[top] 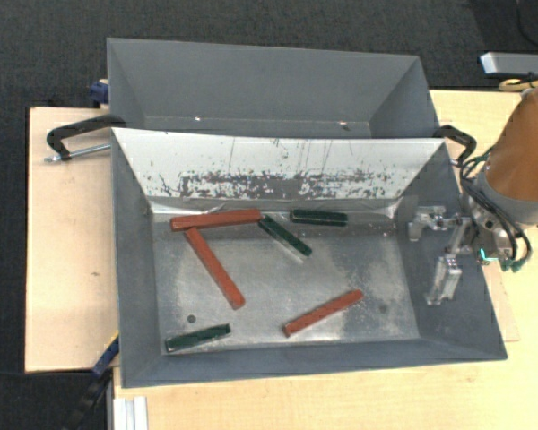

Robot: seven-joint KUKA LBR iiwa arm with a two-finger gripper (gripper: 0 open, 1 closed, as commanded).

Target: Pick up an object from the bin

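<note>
hanging over the right wall of the bin (411, 267), your gripper (441, 260) is showing no clear spread: wide or narrow, you cannot tell.

Grey metal bin (134, 240), sloped walls, scuffed floor. Six sticks lie flat on the floor, none stacked. Back red stick (217, 219) lies along the back wall, left of centre. Long red stick (213, 267) runs diagonally from just under its left end toward the middle; can't tell if they touch. Back green stick (318, 216) is along the back wall, right of centre. Mid green stick (284, 236) is tilted, between those two back sticks. Front red stick (322, 313) lies diagonal, front right, well apart from the rest. Front green stick (197, 337) is near the front-left corner, with a dark speck (191, 320) just behind it.
</note>
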